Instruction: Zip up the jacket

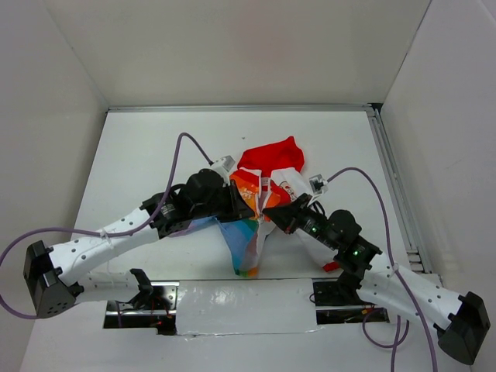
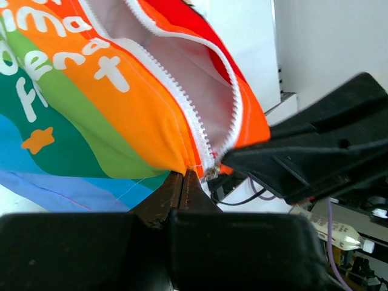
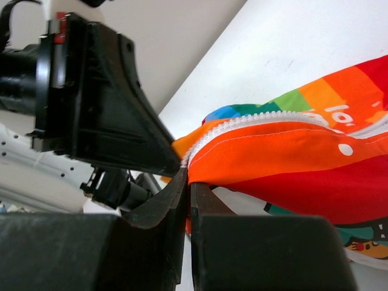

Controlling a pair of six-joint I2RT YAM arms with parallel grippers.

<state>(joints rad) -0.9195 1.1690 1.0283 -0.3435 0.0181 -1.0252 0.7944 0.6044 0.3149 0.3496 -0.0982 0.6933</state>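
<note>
Top view: the jacket (image 1: 246, 232) lies bunched up at the middle of the white desk (image 1: 155, 139). Its red hood (image 1: 271, 159) points to the far side, and a rainbow-striped part trails toward the near edge. Both arms reach in from either side and meet over the garment, their tips just beside each other.

Left wrist view: the left hand (image 2: 183, 182) is clenched, its fingers pressed together on the orange hem right at the bottom end of the zipper (image 2: 165, 96). Above that point the two rows of white teeth spread apart and the pale lining shows between them. We note white lettering on the orange and green stripes.

Right wrist view: the right hand (image 3: 187, 182) is pinched tight on the orange edge of the fabric, just below a row of teeth. The left hand's tip sits right against the same spot.
</note>
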